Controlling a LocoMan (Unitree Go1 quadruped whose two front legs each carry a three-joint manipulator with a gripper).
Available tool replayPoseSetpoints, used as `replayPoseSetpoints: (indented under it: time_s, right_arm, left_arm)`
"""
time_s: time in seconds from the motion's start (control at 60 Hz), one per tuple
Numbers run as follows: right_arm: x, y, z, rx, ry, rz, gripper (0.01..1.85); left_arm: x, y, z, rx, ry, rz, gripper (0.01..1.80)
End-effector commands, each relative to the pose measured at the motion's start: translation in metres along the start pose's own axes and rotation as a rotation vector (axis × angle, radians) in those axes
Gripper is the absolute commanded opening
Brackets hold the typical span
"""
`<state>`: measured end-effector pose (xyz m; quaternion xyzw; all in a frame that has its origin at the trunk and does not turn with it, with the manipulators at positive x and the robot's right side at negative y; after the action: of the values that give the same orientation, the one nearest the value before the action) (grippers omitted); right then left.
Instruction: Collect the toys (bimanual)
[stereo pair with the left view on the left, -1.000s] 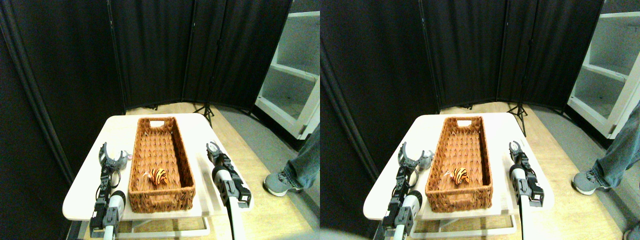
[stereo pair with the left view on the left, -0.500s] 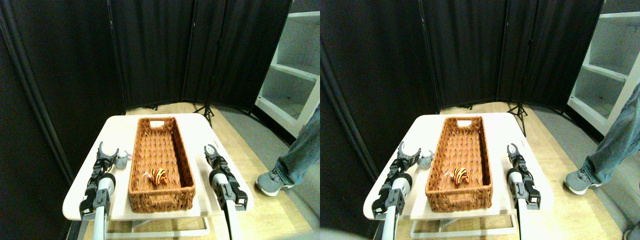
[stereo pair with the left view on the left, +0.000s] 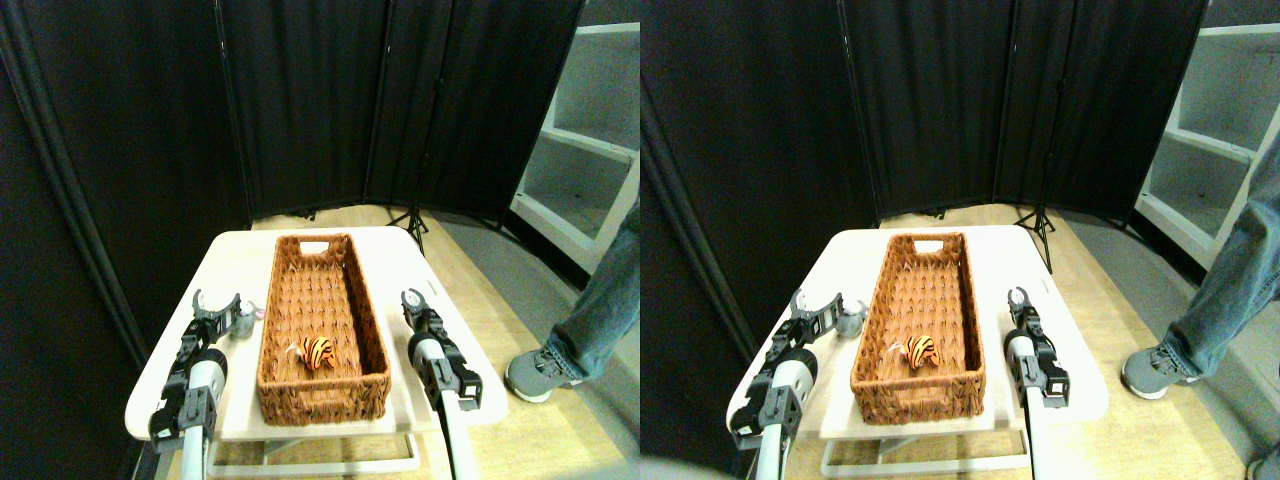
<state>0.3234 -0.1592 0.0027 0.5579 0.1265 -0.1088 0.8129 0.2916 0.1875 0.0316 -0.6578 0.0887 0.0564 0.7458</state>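
Inside the wicker basket (stereo pair with the left view on the left: 322, 325), toward its near end, lies the orange black-striped tiger (stereo pair with the left view on the left: 317, 351). Just left of the basket, on the white worktop (stereo pair with the left view on the left: 235, 262), sits a grey toy (stereo pair with the left view on the left: 243, 322) with a pink bit beside it. The left claw (stereo pair with the left view on the left: 216, 303) hangs just left of the grey toy, jaws spread wide and empty. The right claw (stereo pair with the left view on the left: 413, 299), right of the basket, is parted and empty too. Behind the basket stand black folding screens (stereo pair with the left view on the left: 300, 105); right of it are wooden floor (stereo pair with the left view on the left: 490, 310), white shelving (stereo pair with the left view on the left: 590, 150), and a person's jeans leg and grey shoe (stereo pair with the left view on the left: 535, 372).
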Motion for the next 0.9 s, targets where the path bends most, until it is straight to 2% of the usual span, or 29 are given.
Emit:
replayPoseSetpoints:
  time_s: [0.017, 0.217, 0.3, 0.433, 0.617, 0.9]
  right_arm:
    - [0.004, 0.002, -0.002, 0.011, -0.019, 0.010, 0.01]
    - [0.003, 0.003, -0.002, -0.003, -0.026, 0.010, 0.01]
    - [0.003, 0.003, -0.002, -0.017, -0.031, 0.003, 0.01]
    - [-0.001, 0.005, -0.002, -0.004, -0.035, -0.001, 0.01]
    - [-0.004, 0.007, -0.002, -0.013, -0.037, 0.014, 0.01]
    - [-0.005, 0.009, -0.001, -0.009, -0.032, 0.036, 0.01]
  left_arm:
    - [0.001, -0.011, -0.006, -0.011, 0.022, -0.061, 0.58]
    - [0.009, -0.004, -0.013, -0.067, 0.055, -0.054, 0.56]
    - [0.013, 0.000, -0.016, -0.121, 0.089, -0.049, 0.57]
    - [0.026, 0.007, -0.018, -0.151, 0.119, -0.017, 0.59]
    - [0.041, 0.022, -0.017, -0.223, 0.116, 0.027, 0.61]
    - [0.050, 0.031, -0.017, -0.300, 0.141, 0.066, 0.62]
